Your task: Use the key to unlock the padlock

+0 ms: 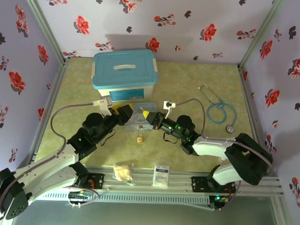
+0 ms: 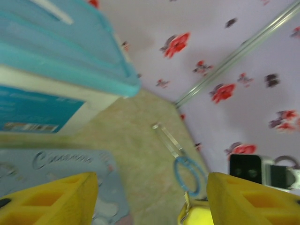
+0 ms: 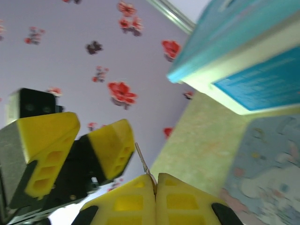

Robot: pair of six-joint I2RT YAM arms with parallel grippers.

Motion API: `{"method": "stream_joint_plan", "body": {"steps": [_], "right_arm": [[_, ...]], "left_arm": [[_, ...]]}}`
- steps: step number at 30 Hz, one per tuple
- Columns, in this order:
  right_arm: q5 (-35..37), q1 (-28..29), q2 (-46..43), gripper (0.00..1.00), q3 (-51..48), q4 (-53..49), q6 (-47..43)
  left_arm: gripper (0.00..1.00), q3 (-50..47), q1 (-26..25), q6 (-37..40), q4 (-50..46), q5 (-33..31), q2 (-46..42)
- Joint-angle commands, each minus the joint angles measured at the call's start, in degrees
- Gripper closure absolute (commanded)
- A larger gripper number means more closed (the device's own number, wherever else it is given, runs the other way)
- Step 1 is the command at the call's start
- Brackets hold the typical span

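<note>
Padlock (image 1: pixel 139 139), small, brass, thin silver shackle, is seen on the green table (image 1: pixel 191 84) near both claws (likely light, slippery; best held by its body). Slim grey metal key (image 3: pixel 142 160) is pinched by right claw (image 3: pixel 155 180); left claw (image 2: pixel 150 183) is spread.

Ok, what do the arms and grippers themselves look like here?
The left arm and right arm: white lower links, black joint housings with green lights, a grey cable looping along each. The left gripper and right gripper have blocky yellow fingers with rectangular cut-outs.
</note>
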Motion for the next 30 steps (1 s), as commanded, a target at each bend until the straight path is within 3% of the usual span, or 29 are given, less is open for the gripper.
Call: {"method": "stream_joint_plan", "body": {"steps": [1, 6, 9, 16, 21, 30], "right_arm": [[6.1, 0.63, -4.37, 1.0, 1.9, -15.09, -5.63], [12.35, 1.53, -9.79, 1.0, 3.88, -32.52, -11.51], [14.55, 1.87, -11.67, 1.0, 3.84, -37.57, -13.17], [14.82, 2.18, -13.42, 1.0, 1.46, -38.02, -12.6], [15.64, 2.56, -14.09, 1.0, 0.58, -38.37, -12.56], [16.34, 2.68, -15.91, 1.0, -1.46, -37.87, -11.29]], "left_arm": [[0.37, 1.23, -0.73, 1.61, -14.56, -2.22, 0.38], [0.37, -0.97, -5.16, -1.51, -17.28, -2.32, 3.43], [0.38, -5.07, -6.12, -6.31, -10.42, -0.06, 6.59], [0.4, -4.59, -8.74, -5.15, -6.72, -0.78, 14.61], [0.42, -8.53, -10.0, -8.84, 5.97, -0.66, 21.36], [0.41, -2.26, -11.9, -8.91, 0.63, -0.69, 29.0]]}}
